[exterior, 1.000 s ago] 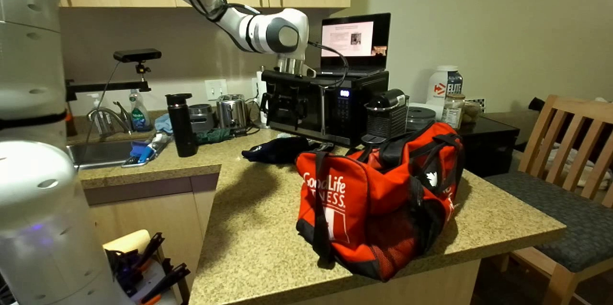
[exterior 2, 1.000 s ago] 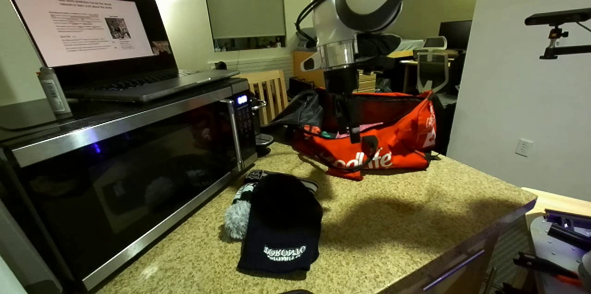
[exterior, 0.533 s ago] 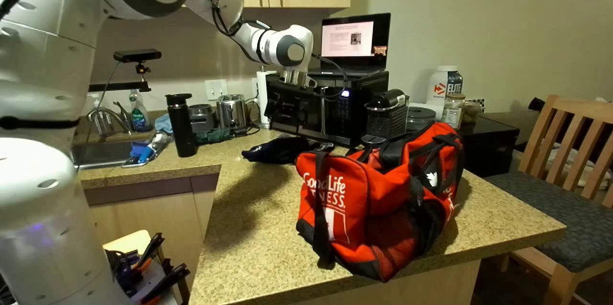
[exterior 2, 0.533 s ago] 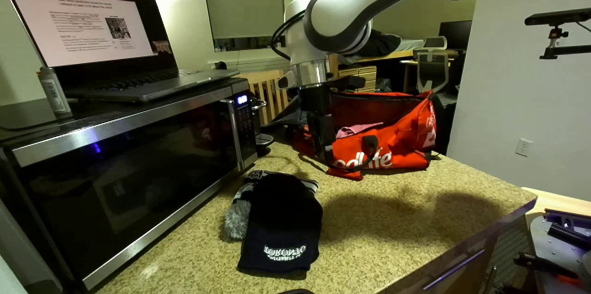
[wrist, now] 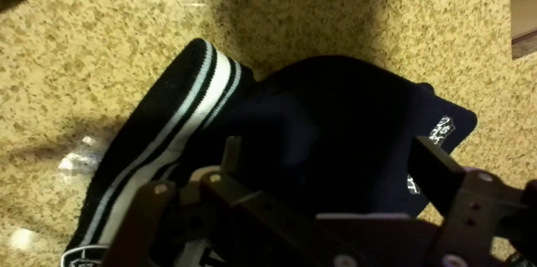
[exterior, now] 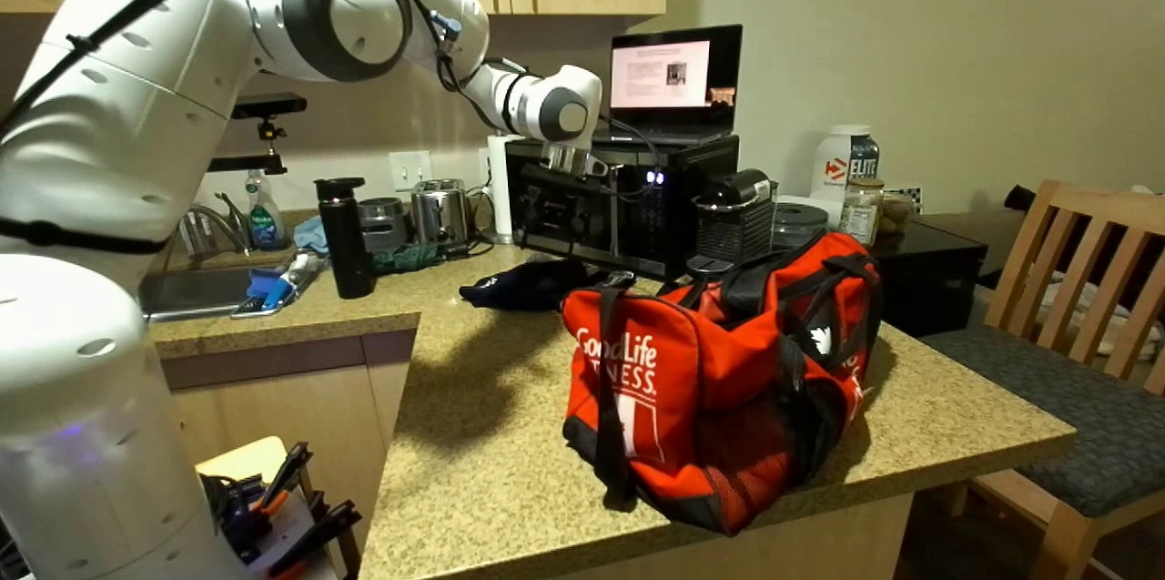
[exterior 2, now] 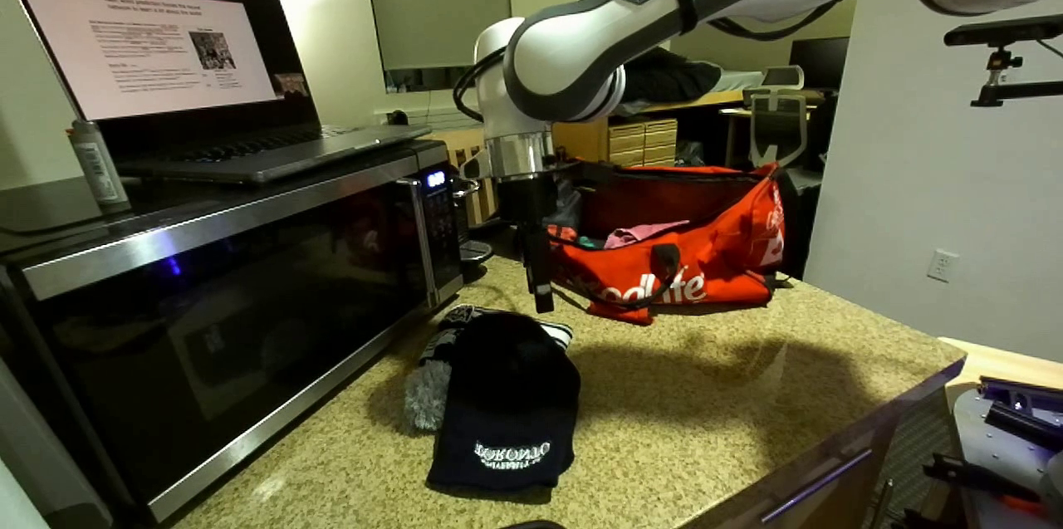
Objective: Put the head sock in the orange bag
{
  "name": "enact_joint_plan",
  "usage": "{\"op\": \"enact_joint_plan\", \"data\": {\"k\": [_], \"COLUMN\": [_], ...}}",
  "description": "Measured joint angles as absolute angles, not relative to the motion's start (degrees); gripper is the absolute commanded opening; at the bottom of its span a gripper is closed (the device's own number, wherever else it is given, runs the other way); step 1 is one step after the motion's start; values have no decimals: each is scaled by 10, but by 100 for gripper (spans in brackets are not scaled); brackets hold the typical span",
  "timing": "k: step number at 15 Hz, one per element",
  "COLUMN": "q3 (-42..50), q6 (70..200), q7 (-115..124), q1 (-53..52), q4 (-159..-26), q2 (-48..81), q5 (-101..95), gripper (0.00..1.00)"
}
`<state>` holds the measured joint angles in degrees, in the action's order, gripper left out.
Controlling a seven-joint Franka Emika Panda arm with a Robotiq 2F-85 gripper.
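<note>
The head sock lies flat on the counter as dark navy-black knit cloth with white TORONTO lettering. It shows in both exterior views and fills the middle of the wrist view. The orange bag stands on the counter with its top open; a pink cloth shows inside it in an exterior view. My gripper points down, above the head sock and apart from it. It also shows in an exterior view. In the wrist view my gripper is wide open and empty over the cloth.
A striped knit hat with a grey pom-pom lies partly under the head sock. The microwave with a laptop on top stands close beside. A coffee machine and a black bottle are nearby.
My gripper has moved down and away from in front of the bag to above the head sock. The head sock and the bag have not moved.
</note>
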<state>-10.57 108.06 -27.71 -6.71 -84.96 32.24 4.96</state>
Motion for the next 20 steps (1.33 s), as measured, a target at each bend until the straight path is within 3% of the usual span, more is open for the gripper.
{"op": "enact_joint_plan", "data": {"k": [11, 12, 13, 20], "q3": [-95, -92, -90, -89], "q6": [1083, 1083, 1083, 1083], "q7": [-201, -197, -196, -196], "q1": [-78, -78, -78, -77], "q4": [-774, -774, -774, -763], "q2": [405, 407, 409, 427], "q5": [46, 44, 44, 44], "gripper": [100, 75, 73, 26]}}
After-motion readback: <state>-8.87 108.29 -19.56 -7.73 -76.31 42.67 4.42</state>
